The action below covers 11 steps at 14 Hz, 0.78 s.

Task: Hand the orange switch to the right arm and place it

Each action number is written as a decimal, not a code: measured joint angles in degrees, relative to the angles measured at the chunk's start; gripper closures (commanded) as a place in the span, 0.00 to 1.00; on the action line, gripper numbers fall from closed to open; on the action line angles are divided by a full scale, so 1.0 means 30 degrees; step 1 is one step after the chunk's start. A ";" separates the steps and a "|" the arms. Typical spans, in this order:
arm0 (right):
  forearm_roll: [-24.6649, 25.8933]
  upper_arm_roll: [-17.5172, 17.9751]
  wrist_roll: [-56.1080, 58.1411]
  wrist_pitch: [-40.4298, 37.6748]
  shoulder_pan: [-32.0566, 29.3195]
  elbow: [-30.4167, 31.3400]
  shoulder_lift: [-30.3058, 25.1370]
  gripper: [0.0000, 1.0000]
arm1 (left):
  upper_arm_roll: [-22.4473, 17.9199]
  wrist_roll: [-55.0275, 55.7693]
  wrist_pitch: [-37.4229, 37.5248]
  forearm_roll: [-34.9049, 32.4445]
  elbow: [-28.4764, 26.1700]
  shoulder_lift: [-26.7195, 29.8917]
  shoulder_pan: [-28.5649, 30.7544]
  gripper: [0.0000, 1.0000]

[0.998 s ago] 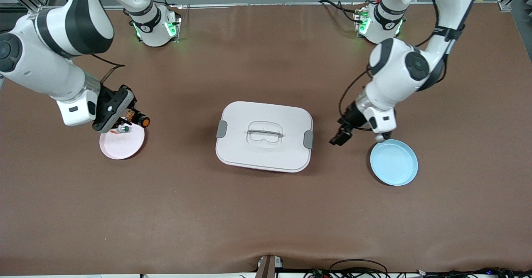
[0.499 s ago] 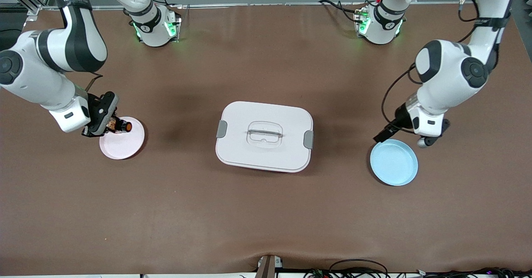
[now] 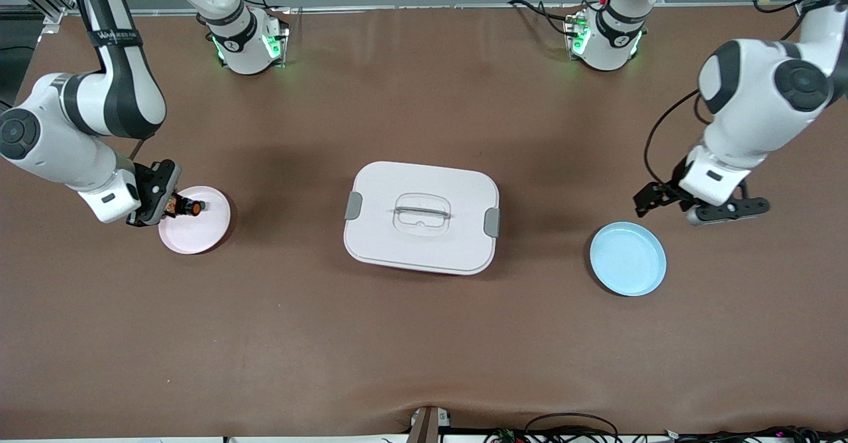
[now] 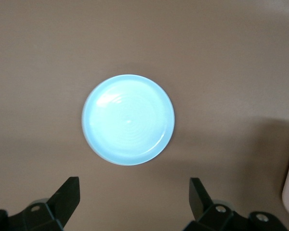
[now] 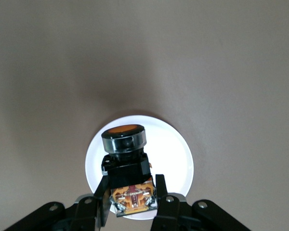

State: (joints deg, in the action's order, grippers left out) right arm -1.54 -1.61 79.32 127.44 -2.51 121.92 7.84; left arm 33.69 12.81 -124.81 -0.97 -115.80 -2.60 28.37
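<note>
Right wrist view: the orange switch (image 5: 125, 166) is seen clamped between the right gripper (image 5: 132, 202) fingers, cap pointing outward, over the pink plate (image 5: 178, 159).
Right gripper: closed tight on the switch body, held well up over the plate's edge toward the right arm's end of the table.
Right arm: bent at the elbow, wrist angled toward the plate.
Left gripper (image 4: 135, 195): fingers spread wide, nothing held, seen above the blue plate (image 4: 128, 119).
Left arm: raised, moving.
Lidded white box (image 3: 421, 216): set mid-table between the plates.
</note>
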 measured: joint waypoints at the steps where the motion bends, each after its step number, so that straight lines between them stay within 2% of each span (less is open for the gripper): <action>1: 0.0171 0.0000 0.0005 0.0441 -0.0110 0.0162 0.0184 1.00 | -0.0012 -0.0749 0.1479 -0.0004 0.1059 0.0039 0.0329 0.00; 4: 0.0308 0.0005 0.0013 0.2236 -0.0274 0.0868 0.0828 1.00 | -0.0038 -0.2200 0.4497 -0.0005 0.3909 -0.0005 0.1152 0.00; 11: 0.1446 0.0004 0.0021 0.4194 -0.0539 0.1361 0.2258 1.00 | -0.0066 -0.2292 0.8146 -0.0055 0.8437 -0.0789 0.1790 0.00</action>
State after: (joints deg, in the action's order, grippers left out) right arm 2.80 -1.59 79.38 140.02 -4.13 126.00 14.61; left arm 33.50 5.93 -100.38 -1.13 -90.49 -4.97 33.74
